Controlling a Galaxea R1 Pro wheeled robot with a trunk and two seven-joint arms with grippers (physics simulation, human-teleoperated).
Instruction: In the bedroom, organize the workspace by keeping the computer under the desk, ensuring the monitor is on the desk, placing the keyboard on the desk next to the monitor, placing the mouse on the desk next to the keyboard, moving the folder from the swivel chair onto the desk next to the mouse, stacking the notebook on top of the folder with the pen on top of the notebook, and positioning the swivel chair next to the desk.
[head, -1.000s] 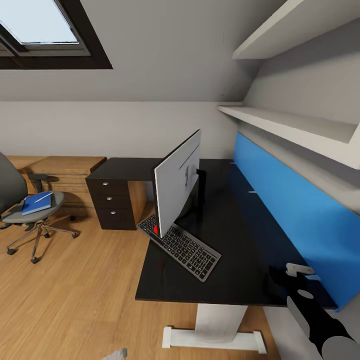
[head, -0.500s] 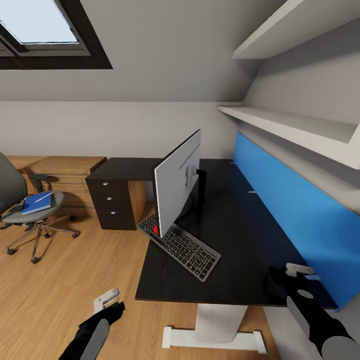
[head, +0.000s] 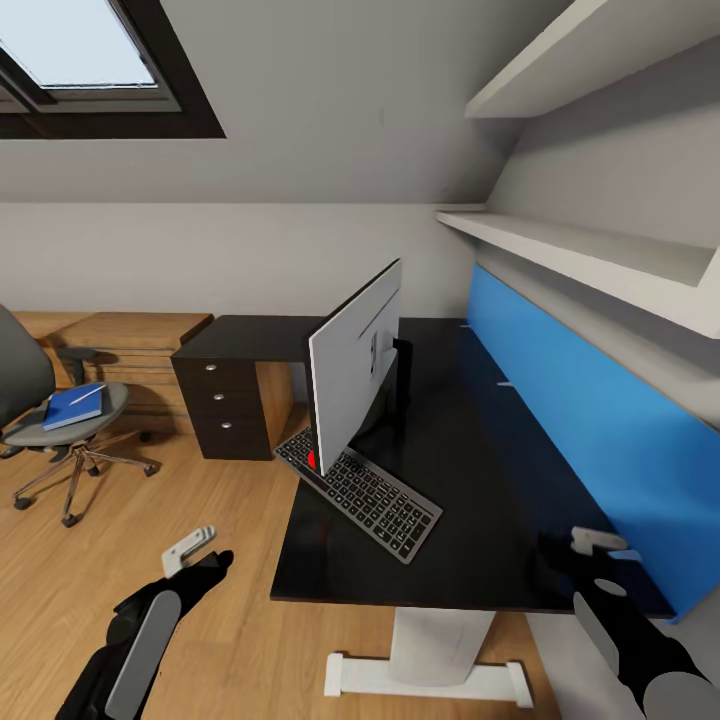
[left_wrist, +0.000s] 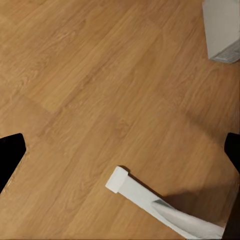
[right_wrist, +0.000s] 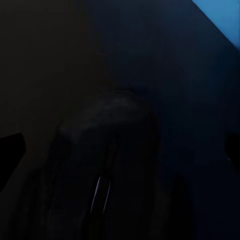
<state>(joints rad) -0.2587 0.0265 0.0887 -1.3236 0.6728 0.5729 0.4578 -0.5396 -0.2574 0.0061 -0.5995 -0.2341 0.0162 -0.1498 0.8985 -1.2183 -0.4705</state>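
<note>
- My right claw (head: 592, 541) hangs over the tabletop's (head: 480, 520) near right corner — the mouse (right_wrist: 107, 165) sits directly beneath it; opening I cannot tell.
- Keyboard (head: 358, 493) lies left, slanting near-right to far-left.
- Left claw (head: 190, 549) is empty over floor.

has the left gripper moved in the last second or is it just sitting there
Yes. The left gripper has come up into the head view over the wooden floor, climbing and drifting left, away from the desk front edge.
</note>
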